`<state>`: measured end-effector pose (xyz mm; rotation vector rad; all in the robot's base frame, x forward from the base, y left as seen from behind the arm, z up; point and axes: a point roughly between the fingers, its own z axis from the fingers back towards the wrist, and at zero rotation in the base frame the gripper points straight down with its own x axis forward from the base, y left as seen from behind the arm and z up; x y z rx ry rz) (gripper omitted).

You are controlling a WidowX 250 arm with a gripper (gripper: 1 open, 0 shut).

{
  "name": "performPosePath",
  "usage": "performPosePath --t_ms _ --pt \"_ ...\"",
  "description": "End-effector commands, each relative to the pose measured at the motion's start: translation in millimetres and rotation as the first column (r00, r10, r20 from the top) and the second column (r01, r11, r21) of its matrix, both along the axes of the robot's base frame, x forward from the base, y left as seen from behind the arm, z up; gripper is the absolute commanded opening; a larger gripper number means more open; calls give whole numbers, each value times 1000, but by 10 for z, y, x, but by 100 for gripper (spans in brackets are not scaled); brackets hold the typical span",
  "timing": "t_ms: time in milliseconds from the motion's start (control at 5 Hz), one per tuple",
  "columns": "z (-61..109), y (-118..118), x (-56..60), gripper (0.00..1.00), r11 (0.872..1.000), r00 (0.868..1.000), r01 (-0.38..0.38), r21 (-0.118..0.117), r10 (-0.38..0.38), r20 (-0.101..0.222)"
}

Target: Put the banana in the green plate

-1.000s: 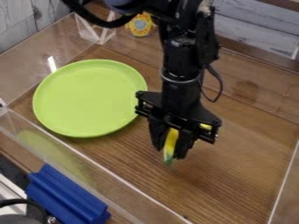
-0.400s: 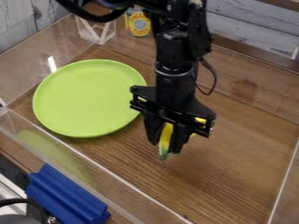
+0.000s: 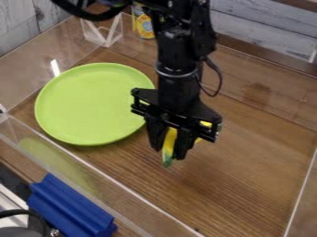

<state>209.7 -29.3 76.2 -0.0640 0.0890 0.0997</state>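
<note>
My pincer (image 3: 169, 148) is clamped on the banana (image 3: 166, 154), held crosswise; the green plate (image 3: 87, 102) lies just left.

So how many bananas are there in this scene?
1. The banana is held crosswise in the tool, above the wooden table, just right of the green plate. The arm could hide another behind it.

Green plate (image 3: 87, 102) on wooden table (image 3: 254, 139)
</note>
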Motion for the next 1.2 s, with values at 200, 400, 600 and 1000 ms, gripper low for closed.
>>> performPosePath --t_ms 200,400,600,1000 --pt "126 94 2 0 1000 999 -17 -1 17 43" --pt "141 150 -15 0 1000 999 -31 2 31 45" --pt "143 206 -25 0 999 998 -46 4 46 48" --pt "184 347 -38 0 997 995 -82 7 81 61"
